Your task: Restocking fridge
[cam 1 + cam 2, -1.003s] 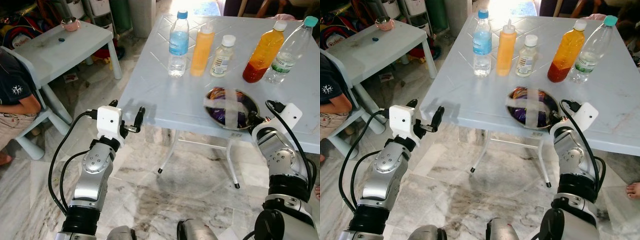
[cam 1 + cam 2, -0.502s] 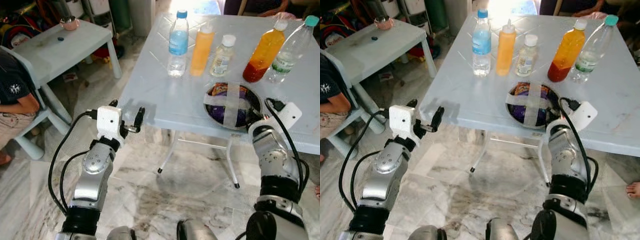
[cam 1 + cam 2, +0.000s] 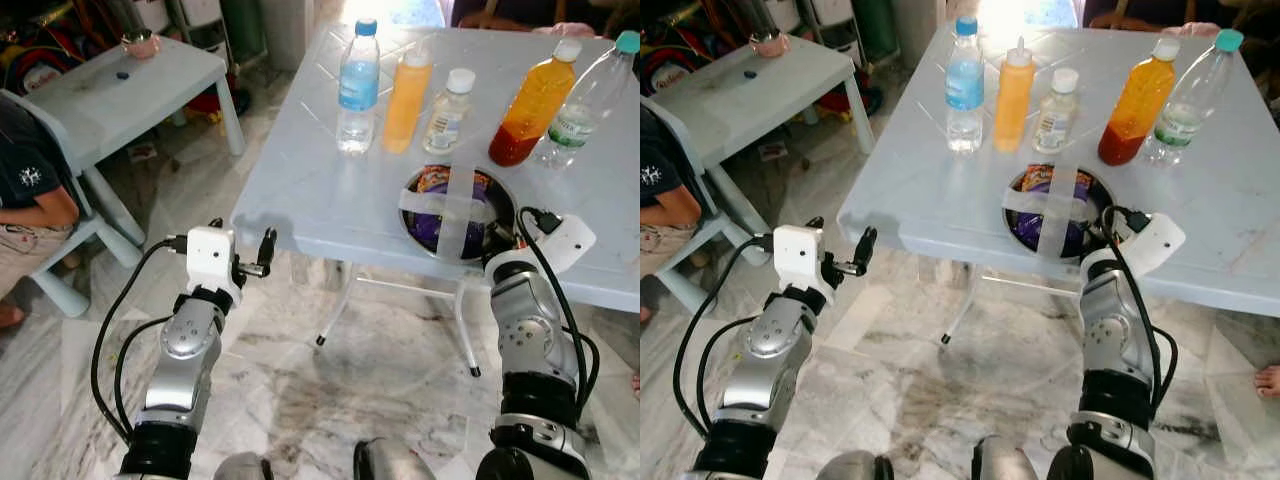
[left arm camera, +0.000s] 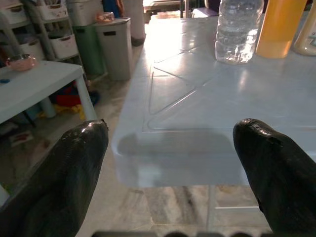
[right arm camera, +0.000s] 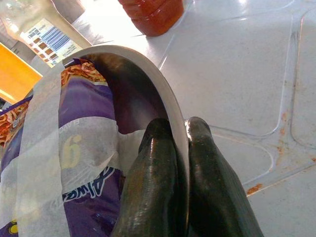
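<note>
Five bottles are standing in a row across the counter; a taped bowl is sitting near its front edge.

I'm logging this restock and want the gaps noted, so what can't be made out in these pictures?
- Purple snack packet in the round metal bowl: white tape strips cross its print in the eye views.
- Small clear bottle: label too small to read.
- Tall clear bottle with teal cap: cut by the left eye view's edge.
- Right gripper, shut on the bowl's rim: its fingers hide the rim there.
</note>
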